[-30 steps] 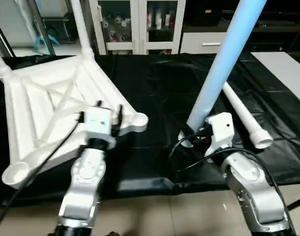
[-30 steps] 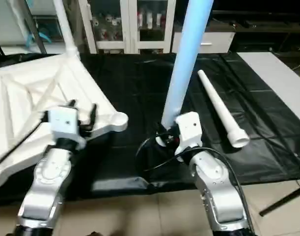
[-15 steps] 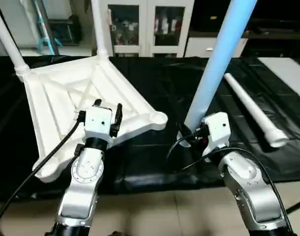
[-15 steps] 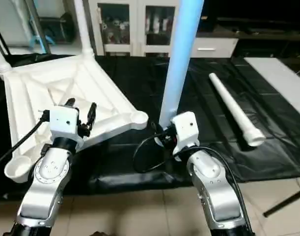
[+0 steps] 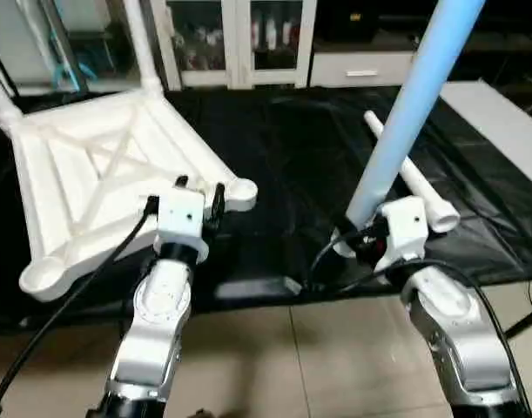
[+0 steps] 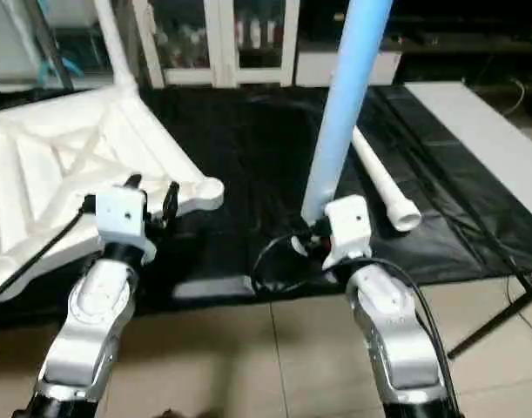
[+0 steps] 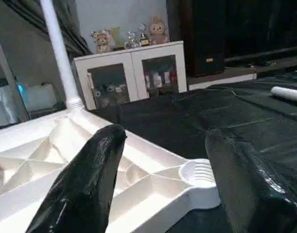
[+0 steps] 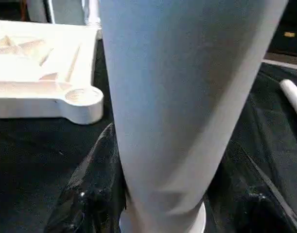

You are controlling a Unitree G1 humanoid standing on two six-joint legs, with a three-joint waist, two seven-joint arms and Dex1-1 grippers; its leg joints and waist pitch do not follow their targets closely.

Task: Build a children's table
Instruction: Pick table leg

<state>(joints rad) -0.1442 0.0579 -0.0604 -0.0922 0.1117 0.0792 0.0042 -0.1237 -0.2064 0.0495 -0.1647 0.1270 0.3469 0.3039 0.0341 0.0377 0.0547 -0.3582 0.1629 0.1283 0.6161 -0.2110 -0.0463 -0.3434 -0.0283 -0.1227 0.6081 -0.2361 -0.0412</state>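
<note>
The white table top (image 5: 91,178) lies upside down on the left, ribs up, with two legs (image 5: 140,43) standing in its far corner sockets. My left gripper (image 5: 200,187) is open just short of the near right corner socket (image 5: 242,192), which shows between the black fingers (image 7: 90,179) in the left wrist view. My right gripper (image 5: 357,242) is shut on a pale tube leg (image 5: 405,113), held near its flared end and leaning up and to the right. That leg (image 8: 182,97) stands between the fingers (image 8: 90,189) in the right wrist view. Another leg (image 5: 405,178) lies loose behind it.
The black-draped work table (image 5: 292,148) ends at a front edge just below both grippers, with tiled floor (image 5: 300,348) beneath. White glass-door cabinets (image 5: 222,39) stand behind. A white surface (image 5: 501,113) lies at the far right.
The whole picture has shifted, showing more floor, so the camera moved. The leg stays in the right gripper and the left gripper stays open by the corner socket.
</note>
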